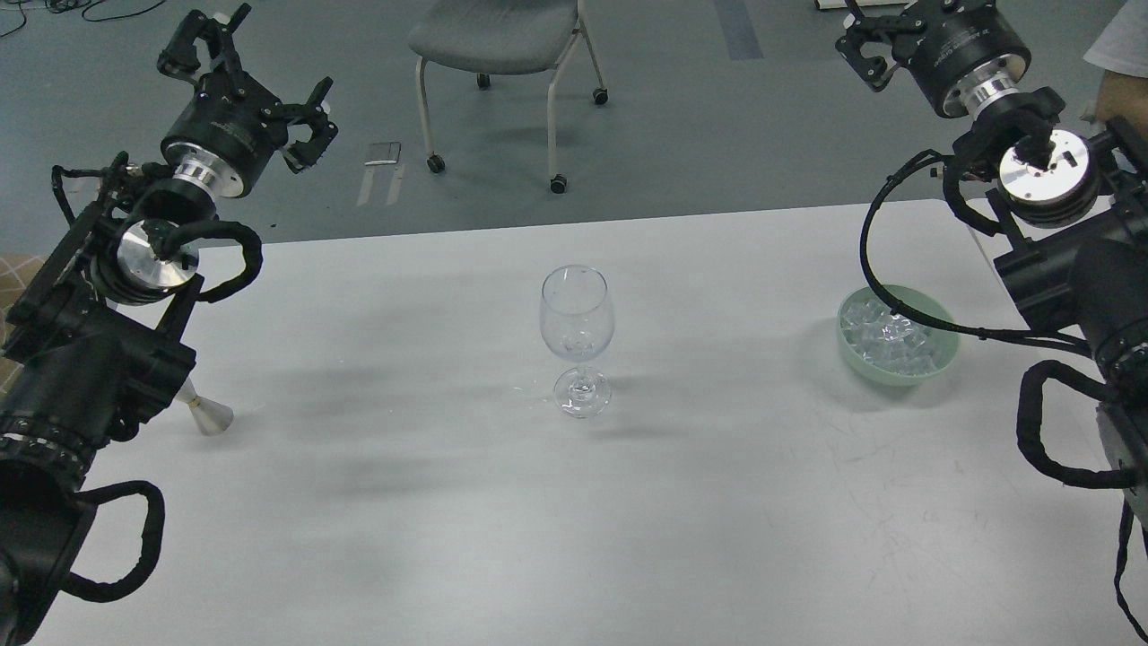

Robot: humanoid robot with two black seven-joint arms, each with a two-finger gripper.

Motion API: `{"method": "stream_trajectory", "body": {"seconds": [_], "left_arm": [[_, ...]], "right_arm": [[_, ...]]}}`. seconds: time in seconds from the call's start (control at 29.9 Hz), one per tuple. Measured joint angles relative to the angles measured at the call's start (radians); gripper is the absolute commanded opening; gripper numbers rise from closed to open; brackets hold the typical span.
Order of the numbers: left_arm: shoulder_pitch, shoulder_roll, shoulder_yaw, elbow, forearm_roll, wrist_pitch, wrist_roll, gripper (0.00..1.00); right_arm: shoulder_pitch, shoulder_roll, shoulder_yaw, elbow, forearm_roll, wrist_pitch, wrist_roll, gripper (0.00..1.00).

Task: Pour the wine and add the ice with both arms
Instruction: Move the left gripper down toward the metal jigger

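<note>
Clear glass (577, 334), pale green bowl (897, 359) w/ whitish ice (888, 336), white table (448, 502).

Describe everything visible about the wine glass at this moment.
The wine glass is a clear, colourless stemmed glass that looks like real glass: rounded bowl, short stem, round foot. It stands upright on the white table, near the middle. Its bowl looks empty or nearly so; any liquid is too faint to tell. No ice shows inside. Nothing touches it except the table: both grippers are raised far off at the sides, and the green bowl of ice sits apart to its right.
</note>
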Motion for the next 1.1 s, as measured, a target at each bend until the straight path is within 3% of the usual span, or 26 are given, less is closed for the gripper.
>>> {"method": "stream_trajectory", "body": {"seconds": [0.2, 0.37, 0.5, 0.8, 1.1], "left_arm": [[0.013, 0.005, 0.001, -0.018, 0.0, -0.004, -0.001, 0.98], [0.018, 0.028, 0.001, -0.044, 0.0, 0.006, -0.028, 0.98], [0.061, 0.082, -0.004, -0.146, -0.003, 0.004, -0.037, 0.98], [0.312, 0.252, -0.053, -0.473, -0.1, 0.012, -0.039, 0.98], [0.656, 0.333, -0.241, -0.733, -0.177, 0.031, -0.042, 0.98]], "right_arm": [[0.0, -0.002, 0.0, 0.001, 0.002, 0.0, -0.001, 1.0], [-0.008, -0.002, 0.0, 0.005, 0.003, 0.002, 0.004, 1.0], [-0.014, -0.016, 0.004, 0.008, 0.005, -0.001, 0.006, 1.0], [-0.017, -0.046, 0.012, 0.012, 0.008, -0.003, 0.007, 1.0], [-0.049, -0.052, 0.012, 0.022, 0.008, -0.004, 0.005, 1.0]]}}
